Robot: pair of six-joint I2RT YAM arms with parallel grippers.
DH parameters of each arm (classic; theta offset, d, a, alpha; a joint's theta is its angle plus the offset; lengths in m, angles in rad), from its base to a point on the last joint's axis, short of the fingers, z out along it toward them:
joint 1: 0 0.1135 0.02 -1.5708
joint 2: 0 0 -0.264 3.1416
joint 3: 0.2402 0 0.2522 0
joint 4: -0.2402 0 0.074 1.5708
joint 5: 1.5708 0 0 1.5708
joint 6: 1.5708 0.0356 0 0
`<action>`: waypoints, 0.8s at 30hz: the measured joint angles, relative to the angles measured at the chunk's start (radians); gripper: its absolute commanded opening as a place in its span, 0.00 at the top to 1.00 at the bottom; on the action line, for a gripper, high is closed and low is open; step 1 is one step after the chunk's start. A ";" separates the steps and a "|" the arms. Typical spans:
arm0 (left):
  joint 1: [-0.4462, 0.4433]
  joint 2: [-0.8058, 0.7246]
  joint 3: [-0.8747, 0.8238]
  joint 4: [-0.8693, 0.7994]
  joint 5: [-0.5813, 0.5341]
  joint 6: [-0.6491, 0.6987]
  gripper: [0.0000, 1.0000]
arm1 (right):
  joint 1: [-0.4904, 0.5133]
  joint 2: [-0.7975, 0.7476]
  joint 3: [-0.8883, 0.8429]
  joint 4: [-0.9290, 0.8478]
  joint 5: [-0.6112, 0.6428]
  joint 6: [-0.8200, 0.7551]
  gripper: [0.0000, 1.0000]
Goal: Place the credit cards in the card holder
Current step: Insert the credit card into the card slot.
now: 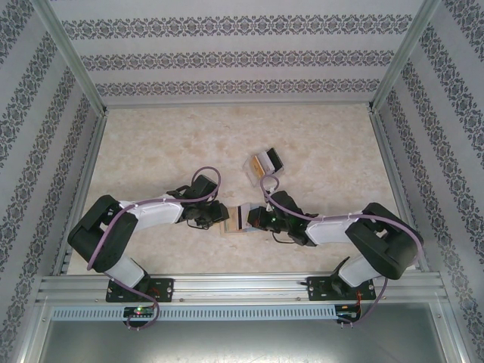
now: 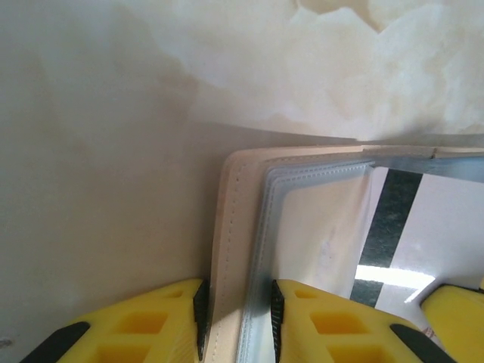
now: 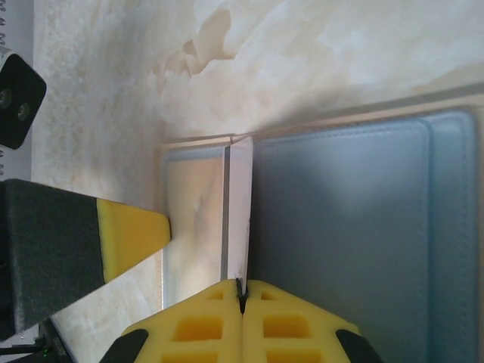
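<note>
The tan card holder (image 1: 235,231) lies open between both grippers at the table's near middle. In the left wrist view my left gripper (image 2: 236,310) is closing on its tan flap (image 2: 227,227) together with the clear sleeves (image 2: 318,227). A white credit card with a black stripe (image 2: 423,227) reaches in at the sleeve's opening from the right. My right gripper (image 3: 242,291) is shut on that white card (image 3: 238,204), seen edge-on, beside the holder's greyish inside (image 3: 355,227). More credit cards, orange-yellow and black, sit in a clear box (image 1: 265,162).
The clear plastic box stands just behind the right gripper (image 1: 253,218), close to its cable. The left gripper (image 1: 219,214) and right gripper nearly touch. Patterned walls and metal rails (image 1: 227,283) enclose the marble table (image 1: 166,144).
</note>
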 measured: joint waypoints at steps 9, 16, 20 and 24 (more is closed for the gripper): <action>0.000 0.000 -0.002 0.003 0.000 -0.008 0.70 | 0.006 -0.041 -0.025 -0.026 0.005 0.014 0.99; -0.005 0.000 -0.002 0.004 -0.008 -0.011 0.70 | 0.006 0.048 0.023 -0.001 -0.019 0.016 0.99; -0.005 0.000 -0.002 0.004 -0.008 -0.011 0.70 | 0.008 0.055 0.038 0.002 -0.027 0.015 0.97; -0.005 0.000 -0.002 0.004 -0.009 -0.011 0.70 | 0.008 0.072 0.050 0.002 -0.037 0.015 0.95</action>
